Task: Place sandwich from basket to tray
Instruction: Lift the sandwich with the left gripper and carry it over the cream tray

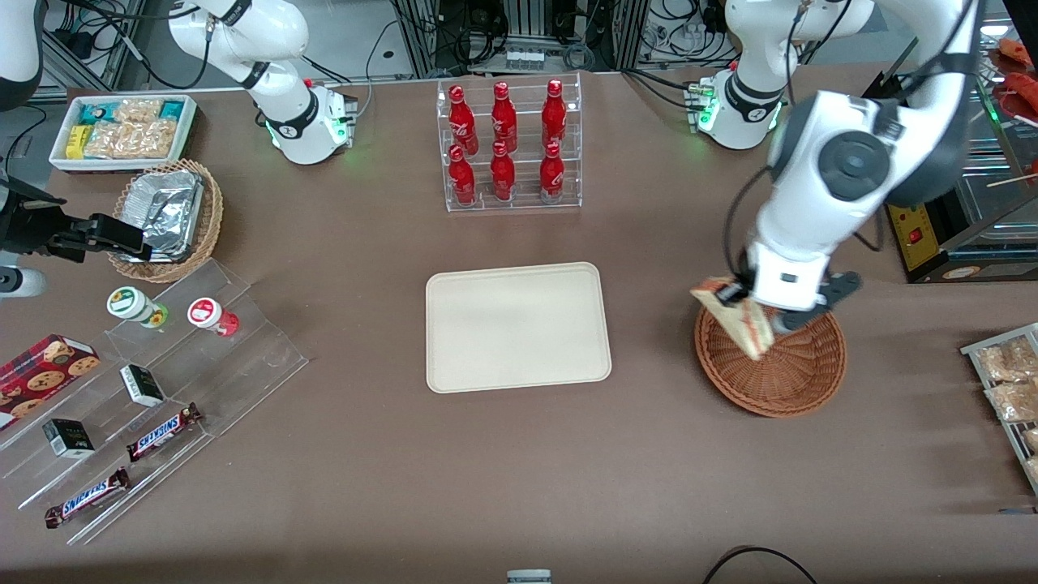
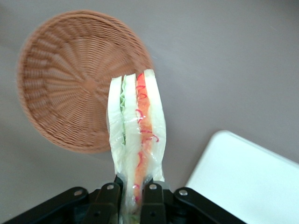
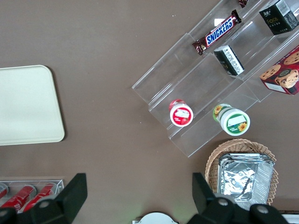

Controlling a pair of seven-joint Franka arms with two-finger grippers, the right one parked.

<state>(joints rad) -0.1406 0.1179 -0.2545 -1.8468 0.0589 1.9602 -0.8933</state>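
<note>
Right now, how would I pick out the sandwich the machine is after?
Find the cream tray mid-table, then the round brown basket toward the working arm's end. Just above it, the gripper pinches the sandwich: the only white wedge with red-orange filling.

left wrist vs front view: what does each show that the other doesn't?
Left wrist only: the sandwich's cut edge up close, with red-orange and green filling layers under clear wrap, pinched between the gripper's fingers. Front only: the rack of red bottles, the foil-lined basket, the Snickers bars and the whole tray. Both: the gripper shut on the sandwich, the empty basket beneath it, and the tray beside the basket.
</note>
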